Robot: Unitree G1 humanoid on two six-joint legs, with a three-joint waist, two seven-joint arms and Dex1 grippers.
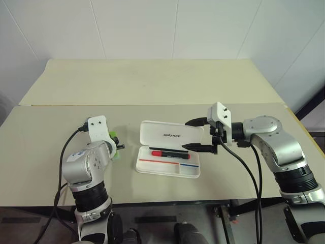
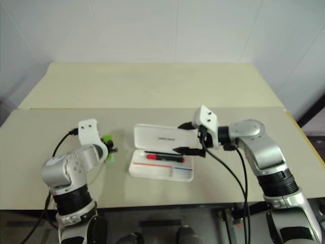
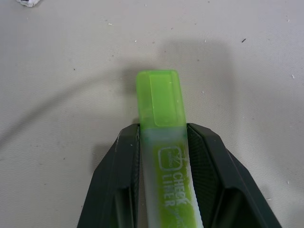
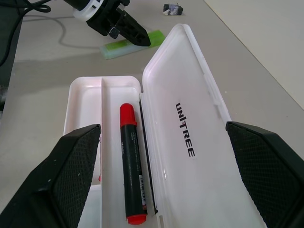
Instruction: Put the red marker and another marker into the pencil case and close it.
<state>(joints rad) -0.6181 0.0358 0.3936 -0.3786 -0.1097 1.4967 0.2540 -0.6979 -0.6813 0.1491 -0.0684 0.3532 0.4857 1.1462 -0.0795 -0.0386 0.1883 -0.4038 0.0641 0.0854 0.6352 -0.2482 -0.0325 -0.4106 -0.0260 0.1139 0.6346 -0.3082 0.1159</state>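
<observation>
Already inside the open pencil case, the red marker lay lengthwise in the tray's rear compartment, close against the hinge, its black barrel capped in red at both ends. The white case sat near the counter's front edge, its lid standing up behind the tray with dark lettering across its inner face and red and blue stripes running along the tray floor.

To the case's left, apart from it, the lime-green marker rested flat on the beige counter. The left end effector had its two black fingers pressed against either side of the marker's pale barrel, just behind the bright green cap, which poked out beyond the fingertips. The marker was gripped but not lifted, lying on the surface in the right wrist view.

On the case's right side, the right end effector pointed across toward the lid, its fingers spread wide and holding nothing. One black finger reached to the lid's upper right corner and the other lay near the tray's right end; whether either touched the plastic could not be told. From the right wrist, both textured pads framed the open case.

A small dark scrap lay on the counter beyond the green marker.
</observation>
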